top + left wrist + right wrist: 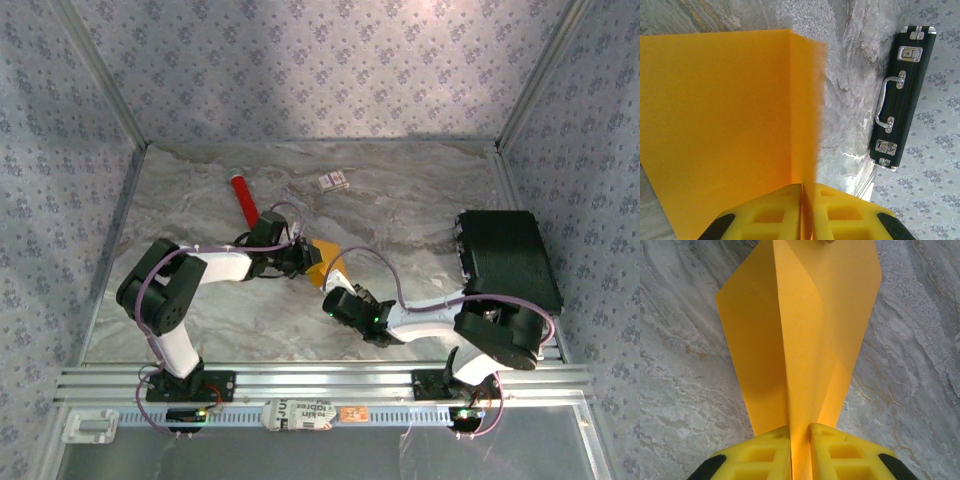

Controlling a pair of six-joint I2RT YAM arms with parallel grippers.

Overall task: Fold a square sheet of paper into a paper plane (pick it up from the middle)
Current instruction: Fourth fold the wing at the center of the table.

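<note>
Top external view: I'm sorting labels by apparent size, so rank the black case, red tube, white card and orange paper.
1. Black case, clearly largest.
2-3. Red tube and orange paper look alike; the paper is held up, partly hidden.
4. White card, smallest.

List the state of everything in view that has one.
Thin orange-yellow paper sheet: folded along a crease, held by both pincers.
Left pincer: shut on the sheet.
Right pincer: shut on the sheet.
Black hard case with metal latches: closed, lying flat.
Red cylindrical tube: lying on its side.
Small white card: lying flat.
</note>
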